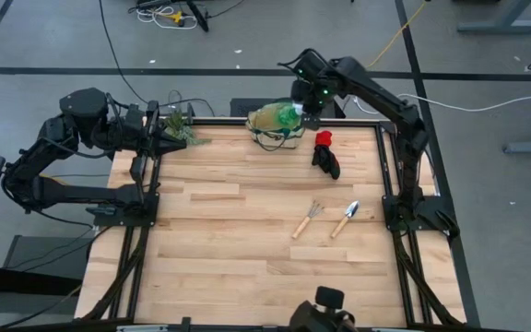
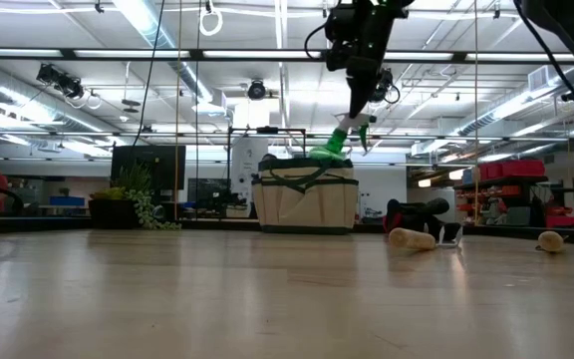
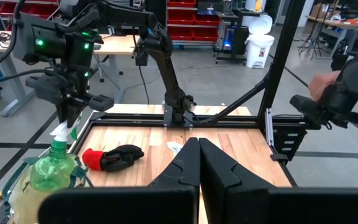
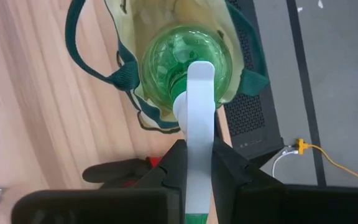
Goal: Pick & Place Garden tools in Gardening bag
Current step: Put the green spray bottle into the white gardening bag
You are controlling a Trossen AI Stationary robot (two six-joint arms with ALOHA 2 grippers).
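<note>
The beige gardening bag (image 1: 267, 129) with dark green trim stands at the table's far edge, its mouth open upward. My right gripper (image 4: 197, 168) hangs over it, shut on a green translucent spray bottle (image 4: 188, 62) whose base is down inside the bag. A red-and-black glove (image 1: 325, 155) lies right of the bag. The wooden-handled rake (image 1: 307, 219) and trowel (image 1: 345, 219) lie flat nearer the table's middle right. My left gripper (image 3: 199, 162) is shut on nothing at the far left corner. My right gripper pinches the bottle's white spray head (image 4: 199, 124) between its two fingers, which come from above and point steeply down. The bottle hangs below the fingers, slightly tilted, its green body (image 2: 333, 145) mostly inside the bag.
A small leafy plant (image 1: 178, 127) stands at the far left corner by my left gripper. The black frame rails (image 1: 387, 175) run along both table sides. Bare wood spans the table's left and near parts.
</note>
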